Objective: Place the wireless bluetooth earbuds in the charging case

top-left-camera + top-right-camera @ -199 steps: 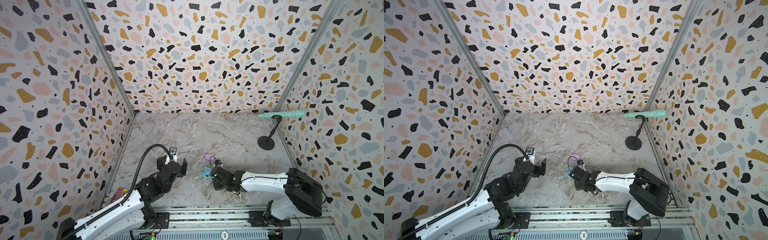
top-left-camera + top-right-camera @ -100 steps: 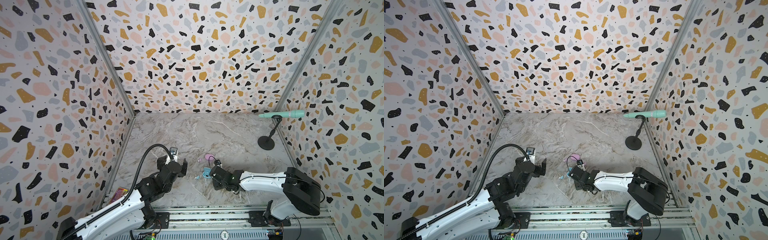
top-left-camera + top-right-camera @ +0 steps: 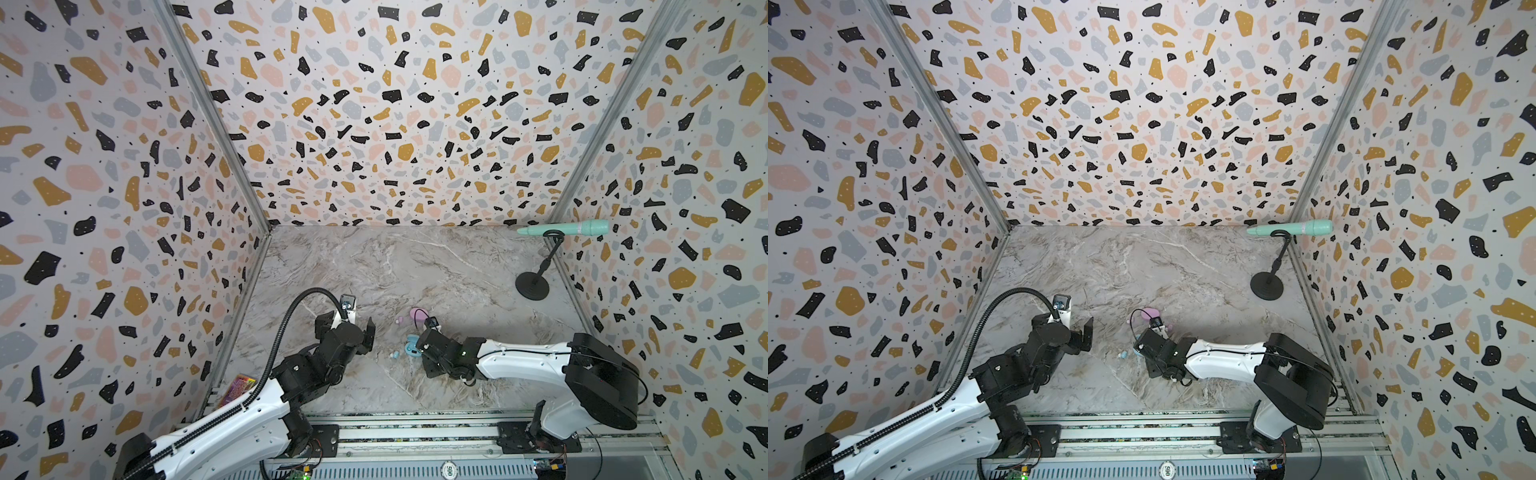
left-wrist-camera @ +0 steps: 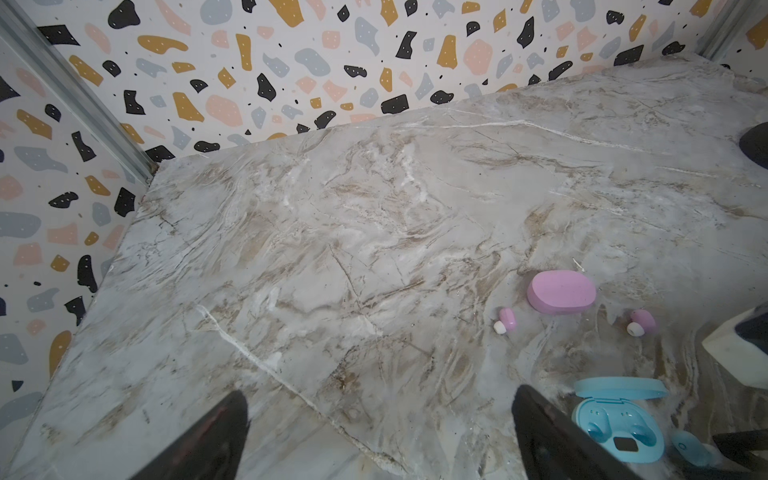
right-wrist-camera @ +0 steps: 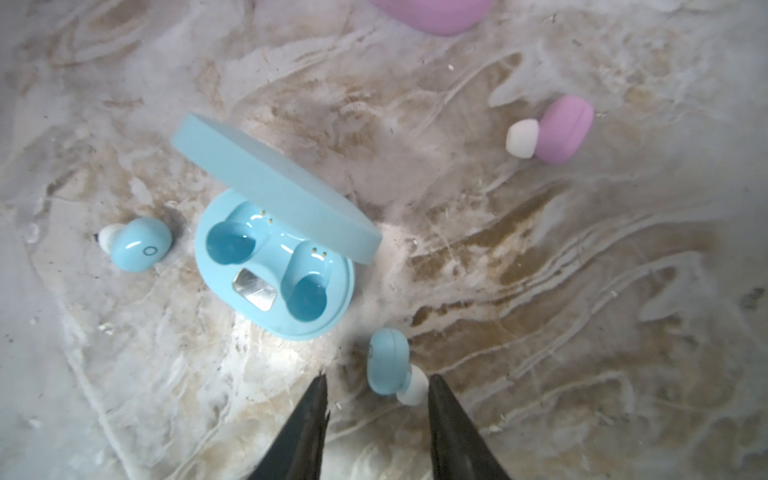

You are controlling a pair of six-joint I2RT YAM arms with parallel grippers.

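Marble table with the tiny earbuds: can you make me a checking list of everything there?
Surface: marble table, veined grey-brown.
Job's things: blue case open, sockets empty; blue earbuds both loose beside it; pink case shut; pink earbuds both loose beside it.
Clutter: mint microphone on black stand, back right.
Grippers: left gripper open, empty; right gripper open, tips either side of one blue earbud.
Cables: black hose over left arm; thin cable loop at right wrist.
Surroundings: speckled walls; metal rail in front.

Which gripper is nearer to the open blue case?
Right. The right gripper is just beside the blue case, straddling a blue earbud. The left gripper hangs open farther off.
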